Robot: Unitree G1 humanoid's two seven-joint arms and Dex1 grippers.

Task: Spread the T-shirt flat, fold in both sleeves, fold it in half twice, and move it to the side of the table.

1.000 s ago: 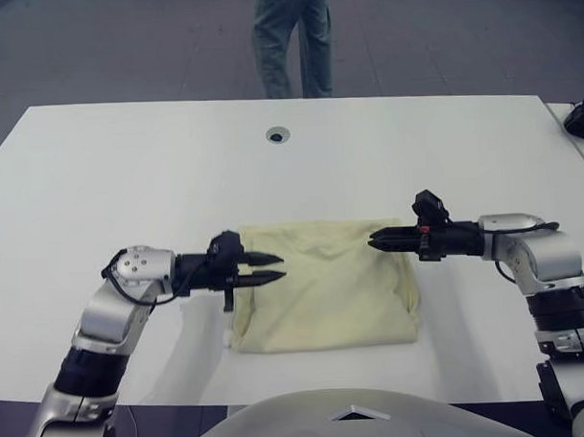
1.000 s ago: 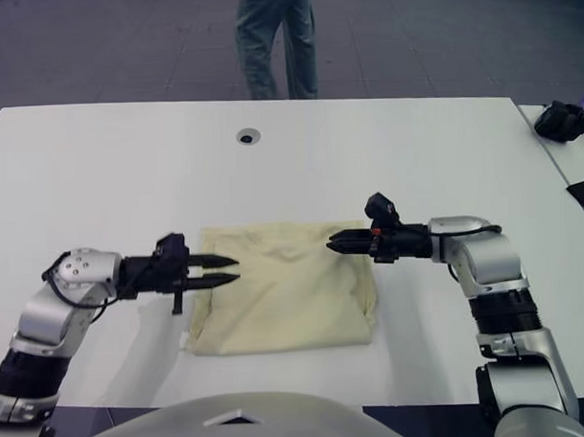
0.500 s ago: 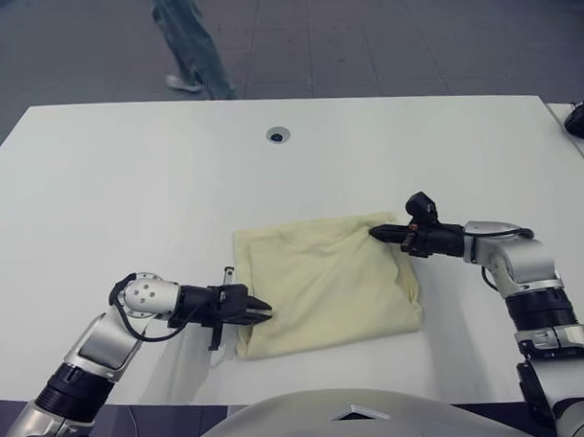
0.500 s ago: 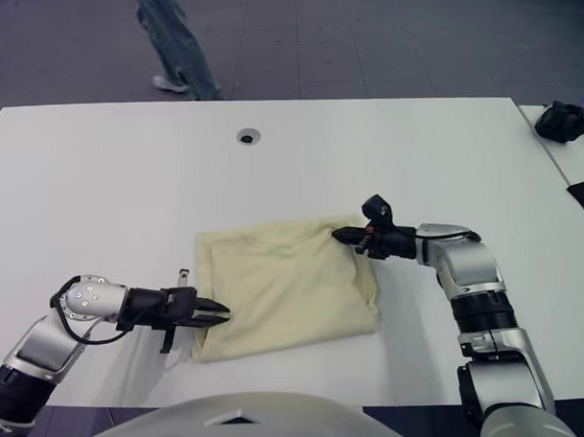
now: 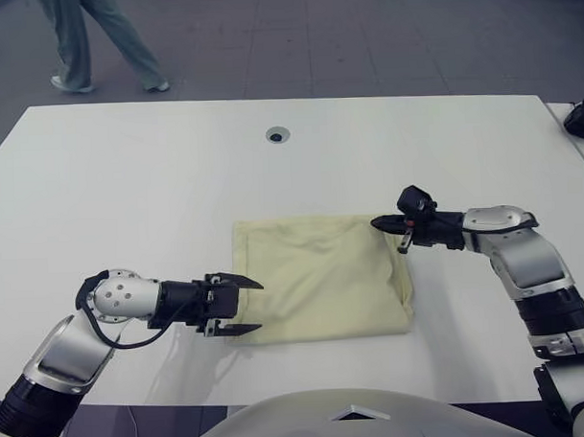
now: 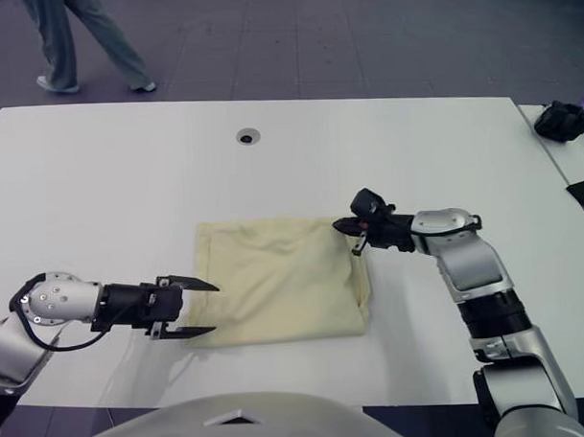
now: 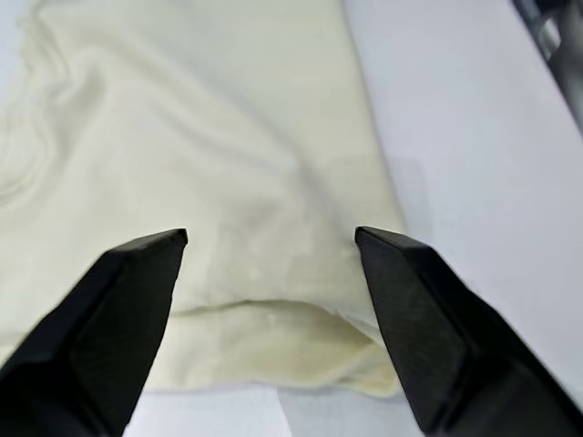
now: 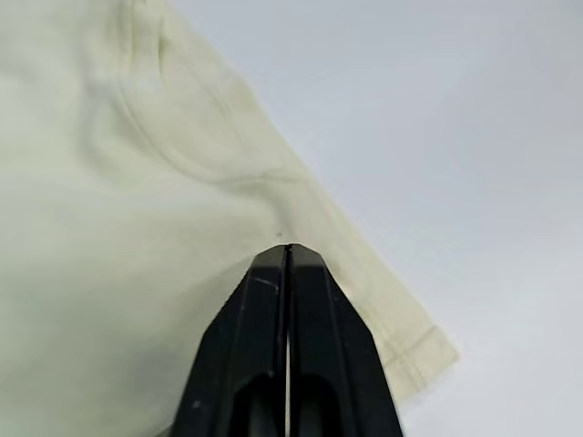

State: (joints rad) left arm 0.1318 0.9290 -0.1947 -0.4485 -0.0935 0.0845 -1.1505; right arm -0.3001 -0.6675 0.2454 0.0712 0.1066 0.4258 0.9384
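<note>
The left gripper [image 5: 260, 306] has let go since a moment ago: its fingers were closed at the near left corner of the T-shirt [image 5: 323, 275] and now they're spread wide, with that corner sitting between them. The shirt has squared up too, it was skewed before. It's a folded pale yellow rectangle lying flat on the white table [image 5: 176, 184], toward the robot's edge. The right gripper [image 5: 377, 221] has its fingers pressed together, tip at the far right corner, nothing pinched as far as I can see
</note>
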